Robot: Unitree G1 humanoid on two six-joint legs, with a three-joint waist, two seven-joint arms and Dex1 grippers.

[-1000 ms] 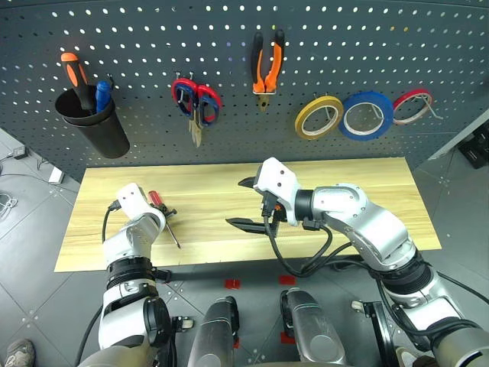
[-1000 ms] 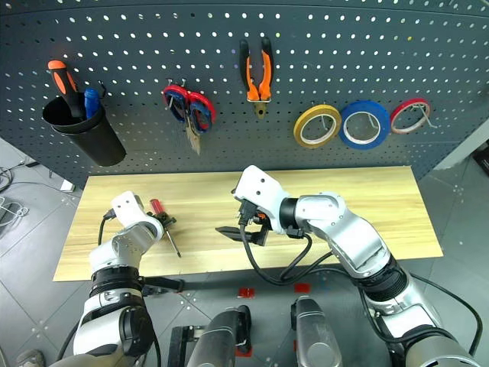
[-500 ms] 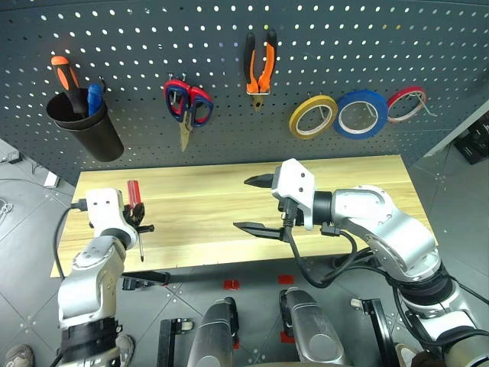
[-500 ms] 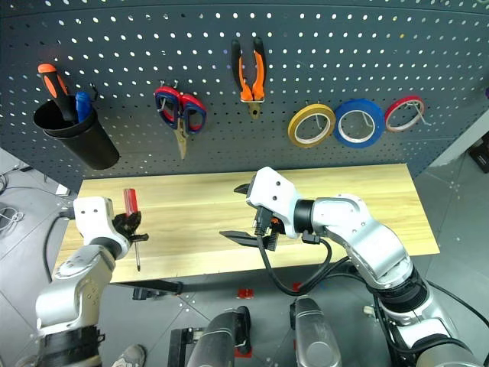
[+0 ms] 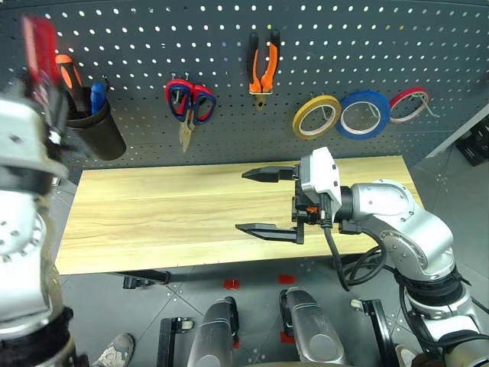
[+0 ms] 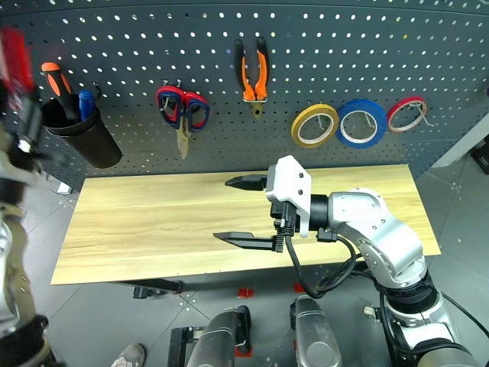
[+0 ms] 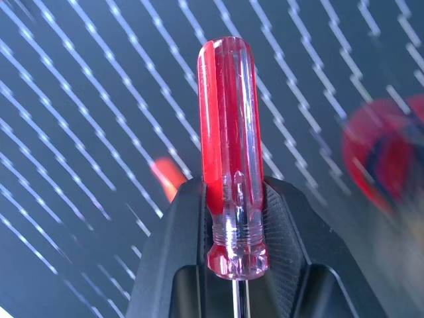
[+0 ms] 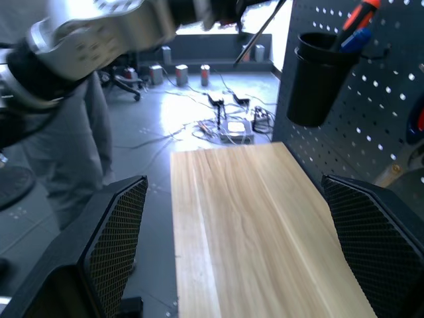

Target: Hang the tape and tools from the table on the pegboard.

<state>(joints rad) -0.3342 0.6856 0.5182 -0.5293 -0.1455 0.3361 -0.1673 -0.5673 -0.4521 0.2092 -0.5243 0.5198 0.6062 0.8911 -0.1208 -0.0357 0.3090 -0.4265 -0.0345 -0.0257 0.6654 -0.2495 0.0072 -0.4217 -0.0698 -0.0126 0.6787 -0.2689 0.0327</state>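
My left claw (image 7: pixel 233 218) is clamped on the slim screwdriver with the clear red plastic handle (image 7: pixel 228 132), its two black fingers (image 7: pixel 173 245) squeezing the lower end of the handle where the thin metal shaft comes out. I hold it raised in front of the large dark grey perforated pegboard (image 5: pixel 153 38), above the desk's left end and just beside the black plastic cup (image 5: pixel 98 131) that hangs on the board there. Inside that cup stand an orange-and-black-handled screwdriver (image 5: pixel 70 73) and a blue-handled tool (image 5: pixel 97 95), handles up.

My right claw (image 5: pixel 265 202) is spread wide and grips nothing. It lies level over the middle of the long light wooden desk (image 5: pixel 153 222), one finger towards the back edge, the other near the front edge, tips pointing to the left end.

Along the pegboard, right of the cup, hang the red-handled scissors (image 5: pixel 189 103), then the orange-and-black-handled pliers (image 5: pixel 261 69) with their jaws pointing down, then three rings in a row above the desk's right half: the thin yellow-tan roll of tape (image 5: pixel 317 116), the wider blue roll (image 5: pixel 364 115) and the thin red roll (image 5: pixel 410 105).
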